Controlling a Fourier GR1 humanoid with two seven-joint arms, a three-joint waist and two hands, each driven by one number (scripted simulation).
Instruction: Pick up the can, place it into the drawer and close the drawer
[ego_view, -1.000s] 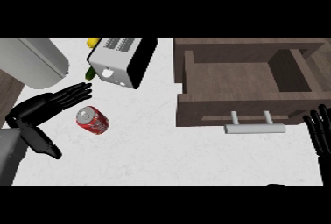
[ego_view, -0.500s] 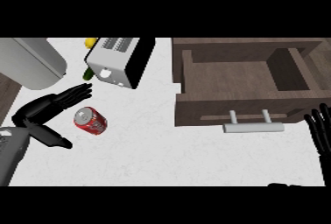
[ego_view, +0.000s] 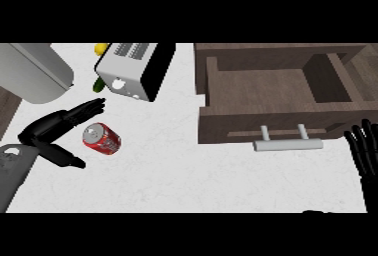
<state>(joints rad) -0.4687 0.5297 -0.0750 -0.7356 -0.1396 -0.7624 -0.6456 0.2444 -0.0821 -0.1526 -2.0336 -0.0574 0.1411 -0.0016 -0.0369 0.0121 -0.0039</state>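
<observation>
Can (ego_view: 101, 139) standing upright on the white tabletop (ego_view: 170, 170), red body, silver end facing up toward the view. Nothing lifting it yet. Left hand (ego_view: 53, 131) sitting just beside it on the can's left, fingers straight and spread toward the can's upper end, thumb (ego_view: 65, 159) reaching out below; the can stands in the gap between them, and whether any finger is touching it is not clear from this angle. No curl round it, so no grasp.

Drawer (ego_view: 277, 90) standing pulled open, well apart to the right of the can, its wooden inside holding nothing, pale bar handle (ego_view: 288, 144) facing the near edge. Right hand (ego_view: 365, 152) showing at the right edge, fingers straight and pointing up, resting, near the handle's right end.

Judging progress: all three steps are waiting to be done, the pick-up, the placing, the closing.

Hard to read: the right hand is being cut off by the frame edge. Toaster (ego_view: 131, 70) at the back is covering most of a yellow and green item (ego_view: 99, 65) behind it, unidentifiable. Grey rounded appliance (ego_view: 31, 72) at top left is partly out of view.
</observation>
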